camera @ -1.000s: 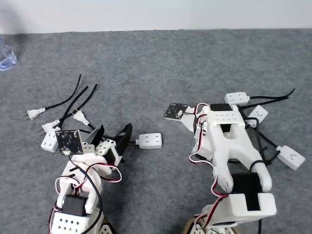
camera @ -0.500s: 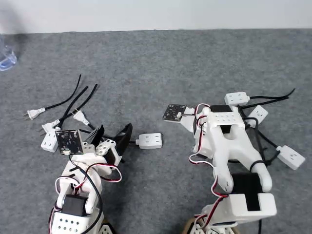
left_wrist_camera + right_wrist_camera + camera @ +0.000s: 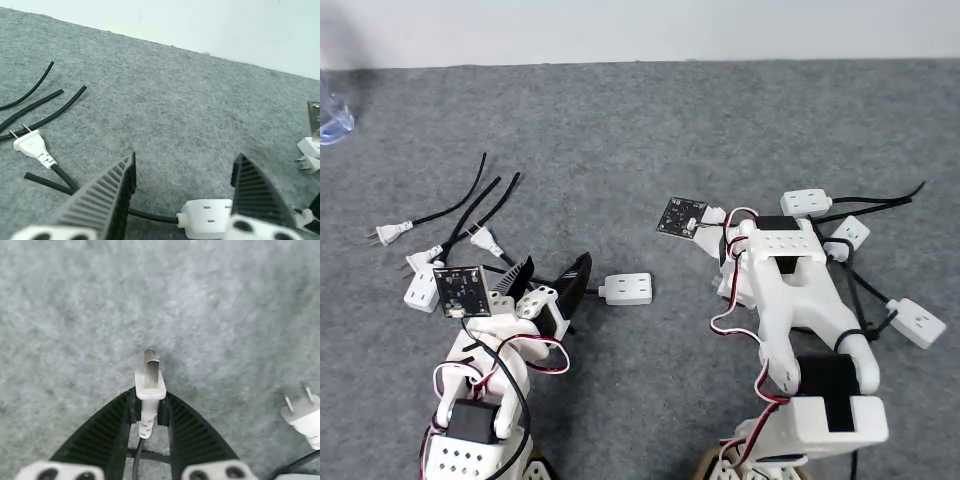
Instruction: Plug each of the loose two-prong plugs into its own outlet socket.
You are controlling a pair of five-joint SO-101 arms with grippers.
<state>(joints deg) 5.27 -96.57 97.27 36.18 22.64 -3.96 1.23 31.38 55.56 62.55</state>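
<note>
Plugs [image 3: 387,234], perhaps five; five sockets [image 3: 627,289]

Left tool [image 3: 185,161] gapes wide; right tool [image 3: 149,396] is pinched tight.

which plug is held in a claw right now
The plug pinched in the right claw, prongs sticking out; the other plugs lie loose on the carpet.
</note>
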